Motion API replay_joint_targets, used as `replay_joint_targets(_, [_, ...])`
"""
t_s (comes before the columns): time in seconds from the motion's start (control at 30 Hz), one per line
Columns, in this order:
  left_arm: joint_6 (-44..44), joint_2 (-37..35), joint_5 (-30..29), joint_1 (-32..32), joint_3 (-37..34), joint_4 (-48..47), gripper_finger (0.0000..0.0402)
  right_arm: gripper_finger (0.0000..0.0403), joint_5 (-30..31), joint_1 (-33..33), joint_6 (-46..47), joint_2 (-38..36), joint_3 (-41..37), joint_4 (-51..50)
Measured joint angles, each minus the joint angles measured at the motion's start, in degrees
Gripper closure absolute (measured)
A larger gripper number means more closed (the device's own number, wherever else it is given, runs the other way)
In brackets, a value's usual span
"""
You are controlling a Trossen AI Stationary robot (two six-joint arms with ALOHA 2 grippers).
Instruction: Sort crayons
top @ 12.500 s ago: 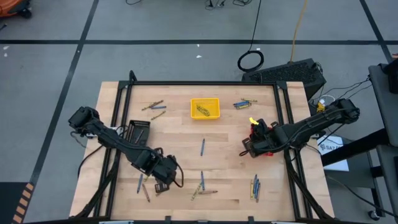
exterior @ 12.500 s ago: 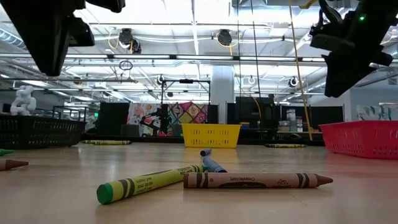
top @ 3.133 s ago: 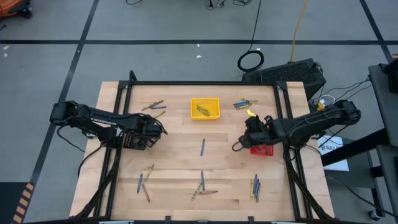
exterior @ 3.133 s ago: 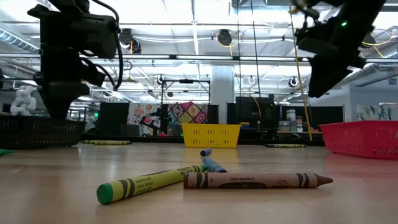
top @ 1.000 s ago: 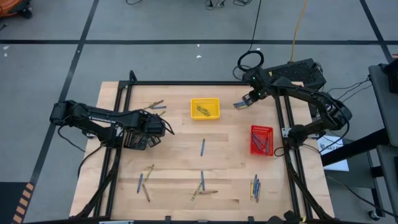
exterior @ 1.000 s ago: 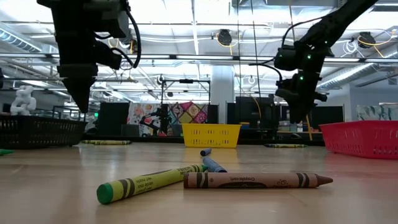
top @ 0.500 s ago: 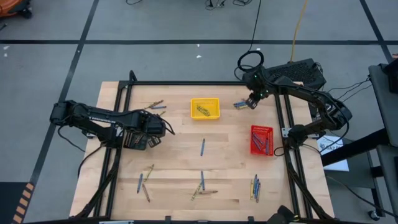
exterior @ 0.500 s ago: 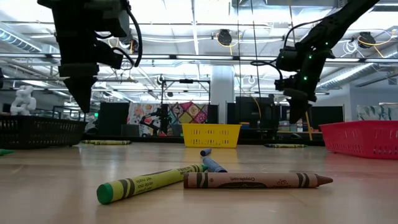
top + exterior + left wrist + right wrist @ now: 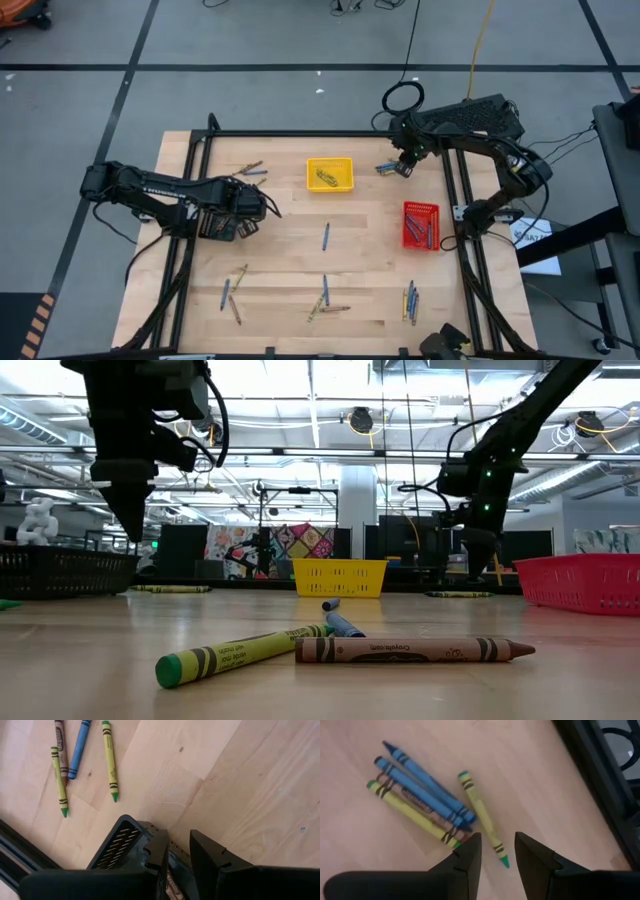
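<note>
Five crayons lie bunched near the yellow tray, on its right-arm side, and the right gripper hangs just over them with its fingers parted a little and nothing between them. Closest under it is a single yellow-green crayon; touching one another just beside that are two blue crayons, a brown one and a yellow one. To my eye the risk is plain: the lone crayon lies so near the bunch that a finger coming down on that side could nudge the blue ones or pinch two sticks at once, and a mixed pair would end in the wrong tray. A round stick can also roll out of a narrow grip.

Farther from the yellow tray, the left gripper hovers above the black tray, fingers only slightly apart; a brown crayon shows in the gap, but whether it is held I cannot tell. More crayons are scattered over the bench, and some lie in the red tray.
</note>
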Motion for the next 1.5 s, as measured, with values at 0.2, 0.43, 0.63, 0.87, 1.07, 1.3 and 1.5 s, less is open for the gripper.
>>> replay_joint_targets(0.2, [0.0,0.0,0.2,0.0,0.0,0.0,0.0331,0.0298,1.4,-0.6,-1.2,-0.2,0.0,-0.7])
replay_joint_targets(0.43, [0.0,0.0,0.2,0.0,0.0,0.1,0.0331,0.0298,-1.7,-3.1,-1.6,-0.2,0.0,-0.7])
replay_joint_targets(0.63, [0.0,0.0,0.2,0.0,0.0,0.1,0.0331,0.0298,-3.5,-4.0,-0.5,-0.2,0.0,-0.7])
replay_joint_targets(0.87, [0.0,0.0,0.2,0.0,0.0,0.0,0.0331,0.0298,-4.4,-4.0,3.4,0.2,0.0,1.5])
replay_joint_targets(1.07, [0.0,0.0,0.2,0.0,0.0,0.0,0.0331,0.0298,-4.0,-4.0,6.9,1.4,0.0,-1.5])
replay_joint_targets(1.3, [0.0,0.0,0.2,0.0,0.0,0.0,0.0331,0.0298,-1.6,-3.5,6.6,4.0,0.0,-0.7])
replay_joint_targets(1.5, [0.0,0.0,0.2,0.0,0.0,0.0,0.0331,0.0298,-1.5,-3.4,4.1,6.8,0.1,0.2])
